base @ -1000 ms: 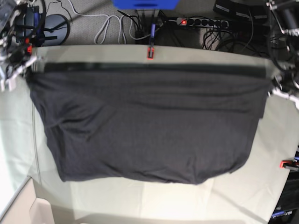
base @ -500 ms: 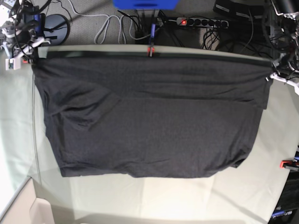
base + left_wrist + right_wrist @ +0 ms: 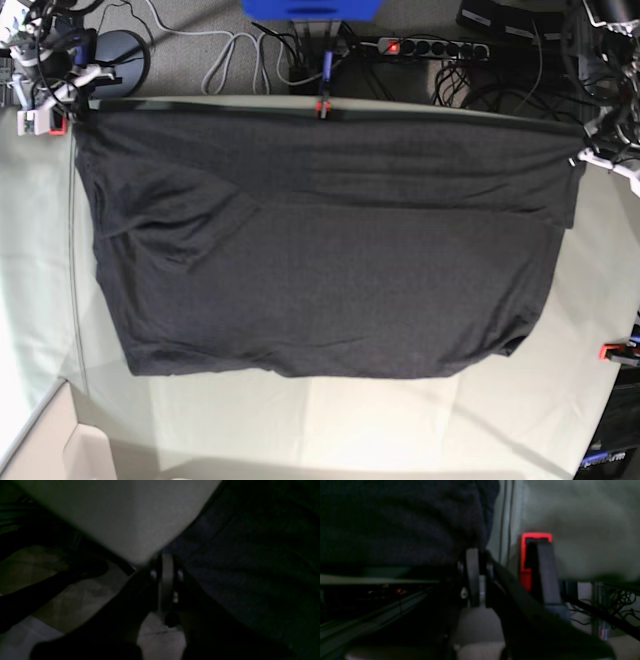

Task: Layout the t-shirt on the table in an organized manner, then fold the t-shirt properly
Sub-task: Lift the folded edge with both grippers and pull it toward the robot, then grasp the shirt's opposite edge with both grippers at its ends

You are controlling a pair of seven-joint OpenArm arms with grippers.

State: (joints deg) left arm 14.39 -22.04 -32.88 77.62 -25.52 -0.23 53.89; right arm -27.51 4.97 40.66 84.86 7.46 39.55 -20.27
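Item: large charcoal-black soft cotton t-shirt, plain side up, spread broadly across the large table covered in pale grey-green cloth. Position: fills the middle and upper part of the base view; its far edge now lies along the table's far rim at the top of the frame, level with the small red clamp at top centre, and its lower hem runs across the lower middle, slightly uneven at the lower right. Change: a second ago the far edge sat lower, with a dark strip and a band of bare cloth above it; it has since been drawn up to the rim, and the fabric looks flatter and more taut across its width. A diagonal crease remains at the upper left. Right gripper, upper left of the base view: jaws together, clamped on the shirt's far corner; its wrist view shows the dark fabric pinched just beside a red clamp. Left gripper, upper right: jaws likewise closed on the opposite corner, at the table's edge in its wrist view. Assessment: the laying-out stage appears nearly complete; folding is not yet begun. Release and smoothing seem the likely remaining steps.
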